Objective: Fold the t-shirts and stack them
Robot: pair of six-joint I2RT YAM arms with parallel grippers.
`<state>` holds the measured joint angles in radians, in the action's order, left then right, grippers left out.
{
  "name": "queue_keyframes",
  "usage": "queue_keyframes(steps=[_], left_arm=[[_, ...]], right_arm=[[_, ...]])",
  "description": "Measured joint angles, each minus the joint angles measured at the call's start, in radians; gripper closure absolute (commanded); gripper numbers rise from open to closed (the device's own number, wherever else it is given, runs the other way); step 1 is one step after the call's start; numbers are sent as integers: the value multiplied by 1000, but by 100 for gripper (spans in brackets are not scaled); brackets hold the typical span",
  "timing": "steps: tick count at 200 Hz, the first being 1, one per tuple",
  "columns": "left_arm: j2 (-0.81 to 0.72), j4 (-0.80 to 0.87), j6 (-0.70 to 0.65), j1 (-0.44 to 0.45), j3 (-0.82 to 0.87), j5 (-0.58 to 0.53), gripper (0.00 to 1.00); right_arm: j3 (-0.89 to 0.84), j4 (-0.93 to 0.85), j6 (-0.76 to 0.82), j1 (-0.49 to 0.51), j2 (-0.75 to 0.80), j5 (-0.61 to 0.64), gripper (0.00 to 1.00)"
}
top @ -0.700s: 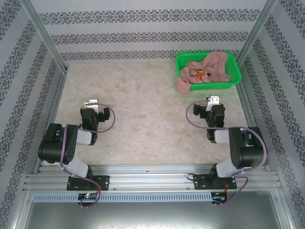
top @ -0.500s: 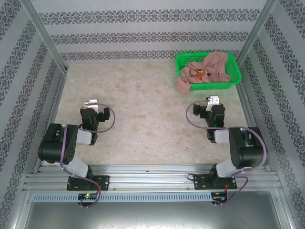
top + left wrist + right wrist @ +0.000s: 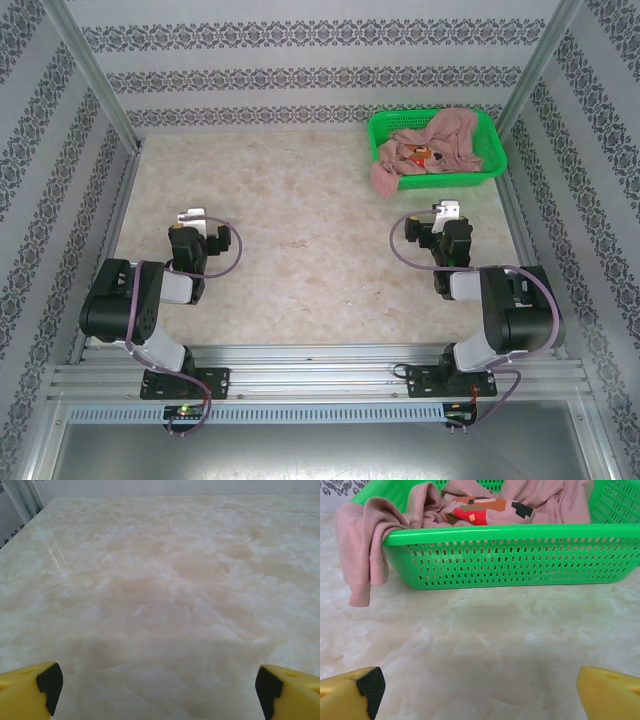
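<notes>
While both arms are sitting folded low at the near edge in the top view, the left gripper (image 3: 190,216) and right gripper (image 3: 447,210) are pointing forward over the worktop (image 3: 300,200). The t-shirt (image 3: 440,140) is lying crumpled in the green basket (image 3: 495,170) at the far right, with one part hanging over the near-left corner. In the left wrist view, the fingers (image 3: 47,680) are standing wide apart above bare worktop, holding nothing. In the right wrist view, the fingers (image 3: 370,685) are likewise standing wide and empty, facing the basket's near wall without touching it.
</notes>
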<state>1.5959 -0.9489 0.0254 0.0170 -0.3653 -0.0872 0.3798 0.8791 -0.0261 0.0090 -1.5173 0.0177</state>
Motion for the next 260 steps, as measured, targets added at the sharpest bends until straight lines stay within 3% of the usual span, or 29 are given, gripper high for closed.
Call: queue_keyframes(steps=[51,64,84,111,143,169,196,260], left_arm=[[0,0,0,0,0,0,0],[-33,35,-8,2,0,8,0],[-256,322,1,18,-53,26,0],[-539,680,95,68,-309,57,0],[-605,1068,250,113,-619,68,0],[-507,1343,352,114,-787,122,0],[-368,1509,395,149,-854,189,0],[-321,1579,406,207,-892,309,0]], right_arm=[[1,-2,-1,0,1,0,2],[29,-126,-4,0,48,2,2],[160,-463,-53,0,204,29,2],[357,-822,-166,11,452,48,2],[537,-1154,-314,15,581,-5,2],[762,-1389,-391,12,430,-92,2],[966,-1514,-406,6,193,-190,2],[1483,-1701,-380,-1,-388,-307,16]])
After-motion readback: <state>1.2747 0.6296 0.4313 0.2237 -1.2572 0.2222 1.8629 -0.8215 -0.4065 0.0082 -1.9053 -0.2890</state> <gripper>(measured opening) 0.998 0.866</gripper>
